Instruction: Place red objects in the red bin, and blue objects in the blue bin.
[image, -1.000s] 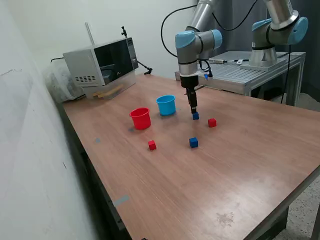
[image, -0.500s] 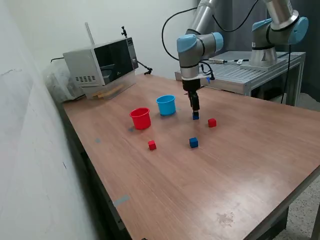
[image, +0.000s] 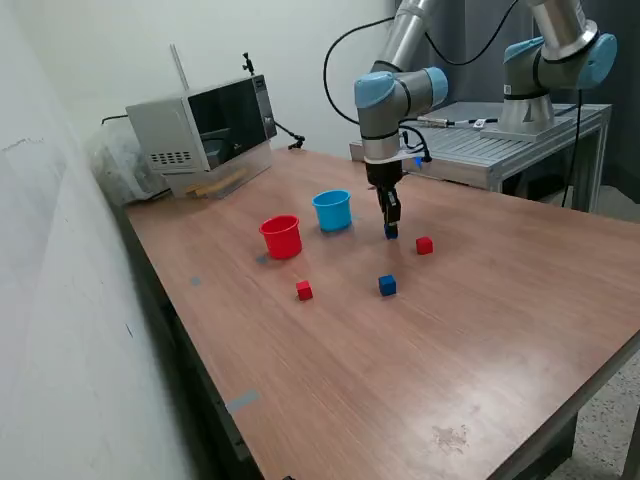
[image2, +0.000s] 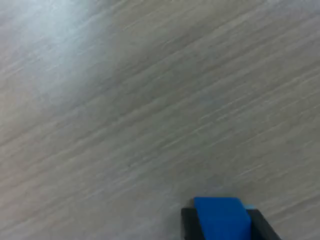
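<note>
On the exterior view's left, the red cup (image: 281, 237) and, just beside it, the blue cup (image: 332, 210) are seen left of the fingers, with a red cube (image: 304, 290) nearer the camera. One blue cube (image: 391, 232) (image2: 221, 218) is clamped between the closed fingers (image2: 188, 225) of the gripper (image: 390, 229). A second blue cube (image: 387, 285) lies below them on the table (image: 480, 330); another red cube (image: 425, 245) lies just right.

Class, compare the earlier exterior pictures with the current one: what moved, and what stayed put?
The gripper, shut on a tiny dark-blue cube, has come down slightly over the wooden table. The red plastic cup, light-blue plastic cup, both red cubes and the other blue cube stayed put.
</note>
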